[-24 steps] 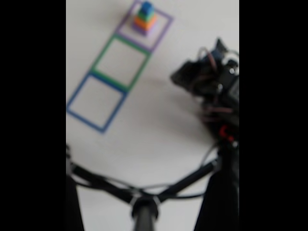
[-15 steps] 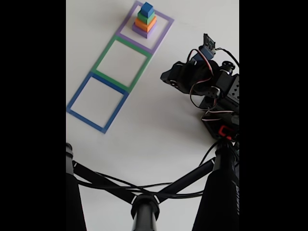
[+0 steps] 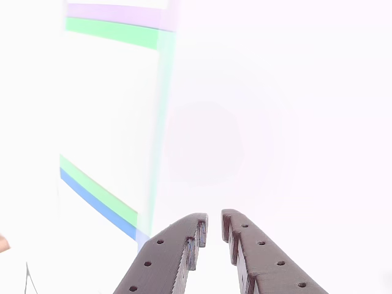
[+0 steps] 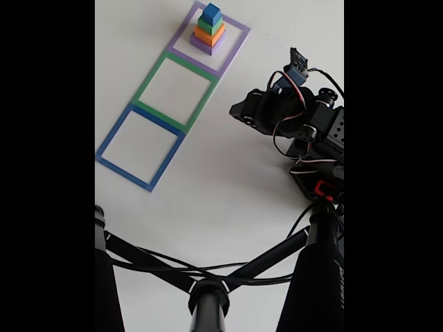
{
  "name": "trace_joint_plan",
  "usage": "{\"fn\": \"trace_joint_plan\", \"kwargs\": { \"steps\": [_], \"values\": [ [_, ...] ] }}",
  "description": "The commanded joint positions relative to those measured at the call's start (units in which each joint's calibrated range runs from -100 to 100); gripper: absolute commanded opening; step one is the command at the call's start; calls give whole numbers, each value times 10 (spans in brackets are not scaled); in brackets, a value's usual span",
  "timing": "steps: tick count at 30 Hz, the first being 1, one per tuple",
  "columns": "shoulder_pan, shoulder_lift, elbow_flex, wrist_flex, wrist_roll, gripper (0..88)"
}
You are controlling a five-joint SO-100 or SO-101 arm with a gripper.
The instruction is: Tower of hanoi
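Observation:
The Tower of hanoi (image 4: 208, 28) stands as one stack at the far end of the white table: a small blue cube on top, then green, orange and a purple block at the bottom. It sits inside the purple tape square (image 4: 233, 47). My arm is folded at the right of the fixed view, and my gripper (image 4: 239, 111) points left, well apart from the stack. In the other view my gripper (image 3: 214, 224) holds nothing; its dark fingers (image 3: 184, 245) lie almost together over bare table.
A green tape square (image 4: 147, 88) and a blue tape square (image 4: 111, 140) continue the row toward the near side. Black stand legs (image 4: 152, 266) and cables (image 4: 235, 282) cross the near table. The green tape (image 3: 110, 32) and blue tape (image 3: 98, 205) lie left of the fingers.
The fixed view has gone from blurred to sharp. My folded arm's head has crept slightly left. The stack has not moved.

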Motion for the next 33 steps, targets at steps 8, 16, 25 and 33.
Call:
{"fn": "trace_joint_plan", "kwargs": {
  "steps": [8,16,25,33],
  "values": [
    [-5,-10,4,-13,9,1],
    [-5,-10,4,-13,17,1],
    [-19,-10,4,-13,49,1],
    [3,-3,0,-57,213,0]
  ]
}}
